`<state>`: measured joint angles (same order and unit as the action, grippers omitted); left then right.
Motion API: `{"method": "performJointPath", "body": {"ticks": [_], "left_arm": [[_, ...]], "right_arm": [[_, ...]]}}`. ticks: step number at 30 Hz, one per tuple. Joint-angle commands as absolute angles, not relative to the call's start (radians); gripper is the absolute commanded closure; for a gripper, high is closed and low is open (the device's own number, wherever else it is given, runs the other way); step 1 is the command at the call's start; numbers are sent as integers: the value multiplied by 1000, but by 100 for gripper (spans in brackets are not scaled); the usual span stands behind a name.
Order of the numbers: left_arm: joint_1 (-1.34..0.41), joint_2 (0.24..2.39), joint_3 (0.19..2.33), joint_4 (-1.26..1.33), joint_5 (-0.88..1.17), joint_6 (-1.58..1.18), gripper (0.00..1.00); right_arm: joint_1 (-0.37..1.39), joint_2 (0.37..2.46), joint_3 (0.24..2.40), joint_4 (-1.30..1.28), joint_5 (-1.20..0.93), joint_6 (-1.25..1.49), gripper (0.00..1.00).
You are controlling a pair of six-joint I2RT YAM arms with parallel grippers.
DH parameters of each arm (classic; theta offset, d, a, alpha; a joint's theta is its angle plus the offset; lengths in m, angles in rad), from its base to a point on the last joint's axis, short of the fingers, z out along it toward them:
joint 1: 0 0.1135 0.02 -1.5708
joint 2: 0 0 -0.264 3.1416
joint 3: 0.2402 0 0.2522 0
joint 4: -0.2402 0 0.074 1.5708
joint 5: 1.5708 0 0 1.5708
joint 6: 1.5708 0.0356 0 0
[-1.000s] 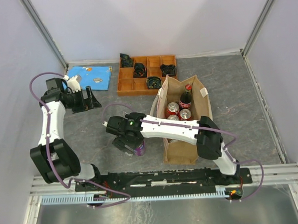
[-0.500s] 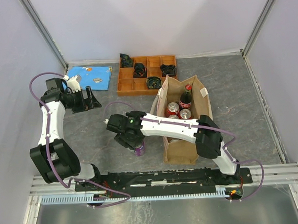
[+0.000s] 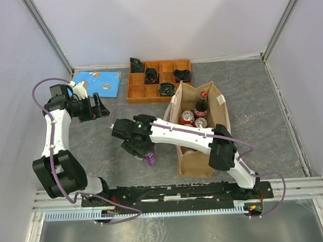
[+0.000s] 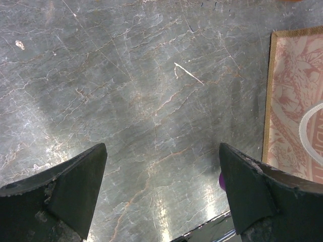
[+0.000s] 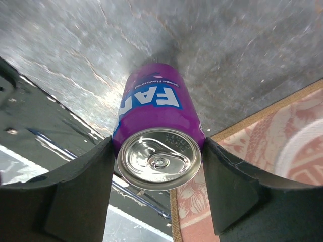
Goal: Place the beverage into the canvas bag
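Right wrist: right tool (image 5: pixel 156 146) grips purple can (image 5: pixel 151 108), axis along fingers (image 5: pixel 75 191), lid toward camera.

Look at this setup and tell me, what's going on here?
The right gripper has its fingers on both sides of an upright purple can, beside the canvas bag. The bag stands open with several red cans and a bottle inside. The left gripper hangs open over bare table, holding nothing.
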<state>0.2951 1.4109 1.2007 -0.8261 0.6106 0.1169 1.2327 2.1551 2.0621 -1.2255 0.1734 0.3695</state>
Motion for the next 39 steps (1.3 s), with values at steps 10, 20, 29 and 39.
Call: {"method": "performJointPath", "body": {"ticks": [10, 20, 29, 39], "left_arm": [[292, 1406, 1252, -799, 685, 75, 3], [100, 1393, 1301, -804, 724, 9, 3], [-202, 1416, 1361, -701, 705, -149, 3], [-355, 1503, 1544, -666, 716, -257, 3]], "right_arm": [[1118, 2081, 2571, -1183, 321, 314, 97], [982, 1776, 2435, -1029, 601, 245, 100], [976, 1522, 2234, -1175, 747, 330, 100], [978, 1359, 1876, -1399, 591, 586, 100]]}}
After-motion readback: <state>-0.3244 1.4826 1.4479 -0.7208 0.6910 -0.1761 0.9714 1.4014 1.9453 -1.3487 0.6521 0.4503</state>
